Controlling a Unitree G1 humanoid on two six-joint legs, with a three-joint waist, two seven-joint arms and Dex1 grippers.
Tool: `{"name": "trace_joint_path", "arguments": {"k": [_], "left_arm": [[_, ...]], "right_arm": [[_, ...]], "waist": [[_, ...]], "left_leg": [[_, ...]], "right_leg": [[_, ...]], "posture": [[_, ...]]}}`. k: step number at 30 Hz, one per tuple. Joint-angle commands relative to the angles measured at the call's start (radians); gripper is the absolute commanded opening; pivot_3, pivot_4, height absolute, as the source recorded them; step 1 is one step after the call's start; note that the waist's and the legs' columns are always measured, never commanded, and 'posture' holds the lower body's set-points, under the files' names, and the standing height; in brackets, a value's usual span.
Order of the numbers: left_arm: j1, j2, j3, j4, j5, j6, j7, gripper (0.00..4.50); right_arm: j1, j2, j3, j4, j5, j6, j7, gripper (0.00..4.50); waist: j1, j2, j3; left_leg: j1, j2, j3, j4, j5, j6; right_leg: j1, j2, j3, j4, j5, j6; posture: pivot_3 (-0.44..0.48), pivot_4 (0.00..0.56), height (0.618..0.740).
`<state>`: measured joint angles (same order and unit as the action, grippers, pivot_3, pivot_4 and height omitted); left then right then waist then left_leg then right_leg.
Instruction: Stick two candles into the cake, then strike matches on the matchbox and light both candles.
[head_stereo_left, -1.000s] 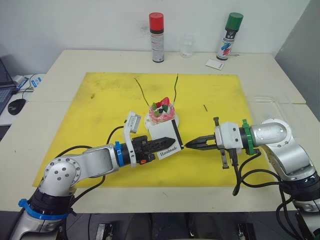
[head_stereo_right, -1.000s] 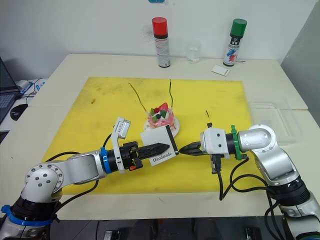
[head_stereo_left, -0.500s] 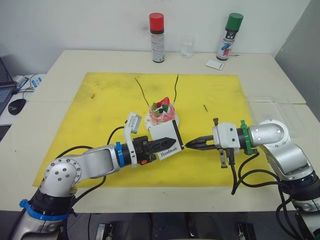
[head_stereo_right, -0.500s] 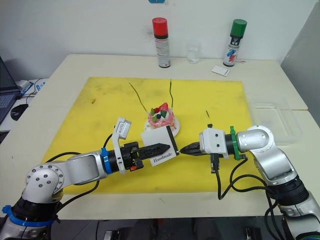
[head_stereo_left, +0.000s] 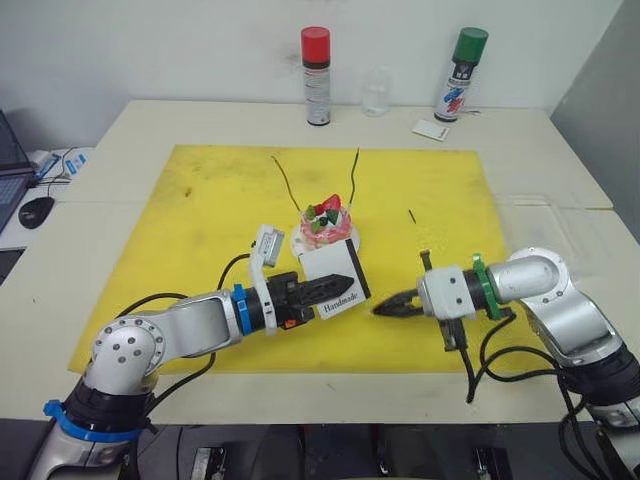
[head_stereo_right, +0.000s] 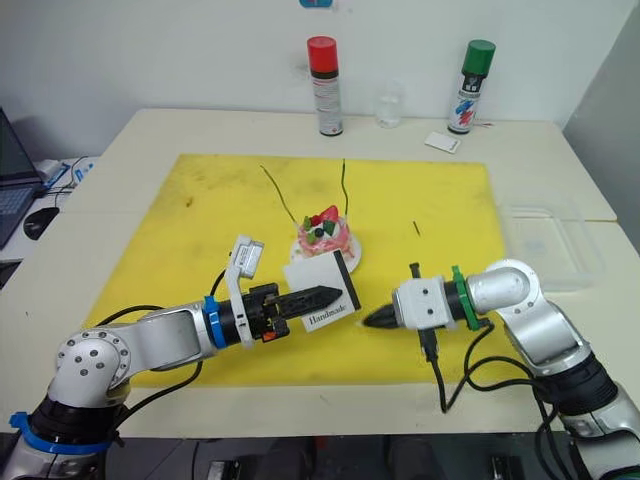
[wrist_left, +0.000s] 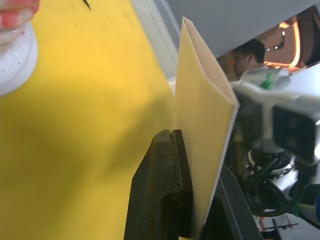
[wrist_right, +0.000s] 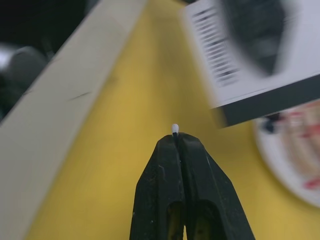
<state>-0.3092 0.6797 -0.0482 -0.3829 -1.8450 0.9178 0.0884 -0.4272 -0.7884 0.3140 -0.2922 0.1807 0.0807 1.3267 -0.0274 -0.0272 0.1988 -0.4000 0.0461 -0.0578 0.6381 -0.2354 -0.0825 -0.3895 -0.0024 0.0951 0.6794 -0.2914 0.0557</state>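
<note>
The cake (head_stereo_left: 325, 222) sits on its small white plate at the middle of the yellow mat (head_stereo_left: 200, 200). Two thin green candles (head_stereo_left: 285, 180) (head_stereo_left: 354, 172) stand up out of it. My left gripper (head_stereo_left: 318, 290) is shut on the white "Handmade" matchbox (head_stereo_left: 335, 288) and holds it tilted just in front of the cake. My right gripper (head_stereo_left: 385, 309) is shut on a match, whose pale tip (wrist_right: 175, 128) pokes out between the fingertips. That tip is low over the mat, a short way right of and below the matchbox's dark strip. Another match (head_stereo_left: 411, 215) lies on the mat right of the cake.
At the table's back stand a red-capped spray can (head_stereo_left: 316, 75), a clear glass (head_stereo_left: 375, 92), a green-capped can (head_stereo_left: 460, 73) and a small white card (head_stereo_left: 431, 128). A clear plastic container (head_stereo_left: 545, 215) lies at the right, and a mouse (head_stereo_left: 33, 211) at the far left.
My right gripper has pulled down and away from the matchbox's dark strip, where its tip was touching. The left gripper and matchbox have barely moved.
</note>
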Motion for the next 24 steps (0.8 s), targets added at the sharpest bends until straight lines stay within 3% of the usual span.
{"name": "trace_joint_path", "arguments": {"k": [1,7,11,24], "left_arm": [[0.002,0.005,0.061,0.003,-0.047,-0.029,0.013,0.00],[0.052,0.050,0.079,-0.027,-0.034,0.002,-0.012,0.00],[0.045,0.019,0.041,-0.046,0.029,0.005,-0.021,0.00],[0.025,-0.009,0.024,-0.051,0.031,0.010,-0.015,0.00]], "right_arm": [[0.008,-0.049,-0.027,-0.063,0.048,0.028,0.050,0.02],[-0.065,0.005,-0.097,-0.005,0.087,0.053,-0.019,0.02],[-0.090,0.053,-0.086,-0.021,0.085,0.064,-0.058,0.02],[-0.108,0.072,-0.087,-0.030,0.082,0.073,-0.099,0.02]], "waist": [[0.000,0.000,0.000],[-0.011,0.000,0.000],[-0.003,0.000,0.000],[-0.004,0.000,0.000]], "left_leg": [[0.000,0.000,0.000,0.001,0.000,0.000],[0.001,0.000,0.001,0.005,0.000,0.000],[0.001,0.000,0.001,0.006,0.000,0.000],[0.000,0.000,0.000,0.006,0.000,0.000]], "right_leg": [[0.000,0.000,0.000,0.000,0.000,0.000],[0.001,0.001,0.002,0.001,0.002,0.002],[0.002,0.001,0.002,0.001,0.002,0.003],[0.002,0.001,0.001,0.001,0.002,0.003]], "posture": [[0.000,0.150,0.740],[0.000,0.150,0.740],[0.000,0.150,0.740],[0.000,0.150,0.740]]}}
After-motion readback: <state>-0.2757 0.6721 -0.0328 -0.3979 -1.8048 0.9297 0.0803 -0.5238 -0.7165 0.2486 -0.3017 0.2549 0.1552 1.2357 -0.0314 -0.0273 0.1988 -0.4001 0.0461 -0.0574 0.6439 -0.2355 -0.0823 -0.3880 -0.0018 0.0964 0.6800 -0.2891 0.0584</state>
